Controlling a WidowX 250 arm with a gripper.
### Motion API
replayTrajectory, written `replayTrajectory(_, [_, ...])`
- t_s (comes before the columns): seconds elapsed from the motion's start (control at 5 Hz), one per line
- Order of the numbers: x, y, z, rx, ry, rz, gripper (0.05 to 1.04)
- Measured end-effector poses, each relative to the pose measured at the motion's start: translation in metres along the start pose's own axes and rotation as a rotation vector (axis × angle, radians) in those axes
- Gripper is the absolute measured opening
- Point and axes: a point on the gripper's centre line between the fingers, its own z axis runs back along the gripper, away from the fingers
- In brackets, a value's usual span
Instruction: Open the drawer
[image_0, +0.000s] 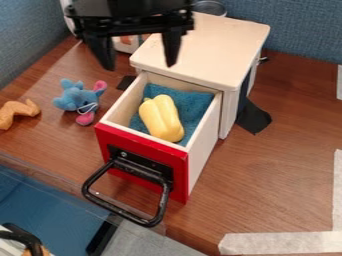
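At the top left of the camera view, the black gripper (138, 56) hangs over the back of the table, its two fingers spread wide with nothing between them. Below and to its right stands a small white cabinet (210, 47). Its drawer (204, 142) is pulled out toward the front left, with a red front panel (141, 165). A black loop handle (110, 202) sticks out from that panel, apart from the gripper. Inside the drawer, a yellow pepper-shaped toy (161, 118) lies on blue cloth (195, 103).
Left of the drawer lies a blue and pink plush toy (78, 99), with an orange-brown object (18, 113) farther left. Black tape (252, 117) is beside the cabinet. White tape (284, 243) marks the wooden table (287, 165) at the front right. Blue partitions (297, 25) stand behind.
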Motion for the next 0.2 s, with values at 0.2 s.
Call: replayTrajectory(0.2, [0.0014,0.0066,-0.0126,0.025,0.108,-0.036,1.001])
